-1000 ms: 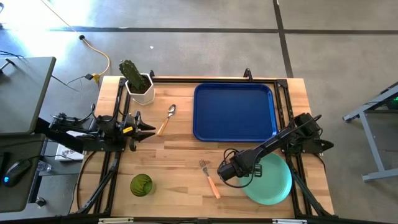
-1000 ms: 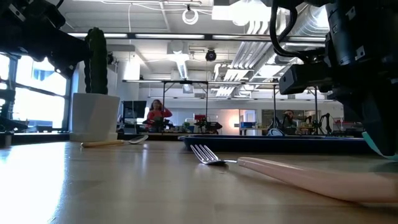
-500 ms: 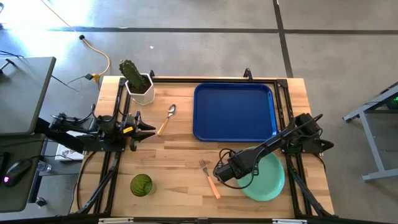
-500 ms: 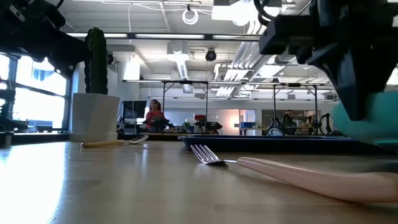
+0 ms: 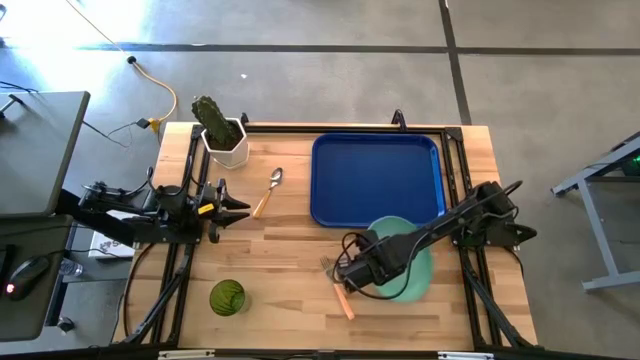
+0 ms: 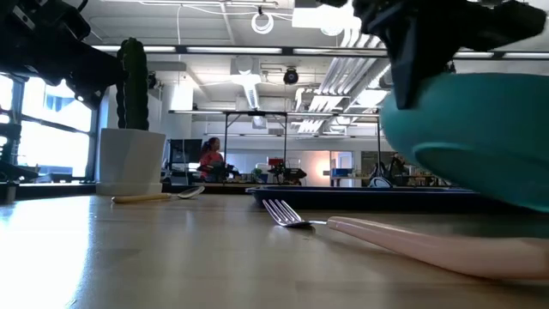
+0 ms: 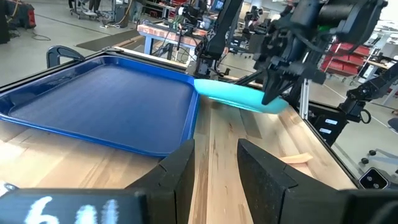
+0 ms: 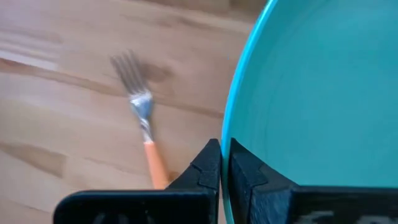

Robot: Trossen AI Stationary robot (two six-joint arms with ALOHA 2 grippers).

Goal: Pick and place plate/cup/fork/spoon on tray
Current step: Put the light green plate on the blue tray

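Note:
The mint-green plate (image 5: 405, 255) hangs above the table just near of the dark-blue tray (image 5: 377, 180), with my right gripper (image 5: 354, 275) shut on its left rim. The fork (image 5: 338, 287) lies flat on the wood right beside that gripper, its tines (image 8: 134, 74) showing in the right wrist view. The spoon (image 5: 268, 190) lies left of the tray. The dark-green cup (image 5: 227, 297) stands near the front left. My left gripper (image 5: 238, 207) waits open at the table's left, pointing level toward the tray (image 7: 99, 106). My right gripper pinches the plate's rim (image 8: 229, 127) between its two fingers, on the side of the plate toward the fork. The fingers (image 8: 208, 163) come steeply from above, one on each face of the rim. The plate (image 6: 480, 137) is lifted clear of the table and slightly tilted.
A cactus in a white pot (image 5: 222, 135) stands at the far left corner. The tray's raised rim (image 7: 186, 127) lies between the plate and the tray floor. Bare wood stretches across the table's middle and front.
My right gripper has risen and gone toward the table's left and far edge, toward the tray, rolling its wrist. The plate has come with it from the near right corner, lifted clear of the wood, and now hangs beside the fork.

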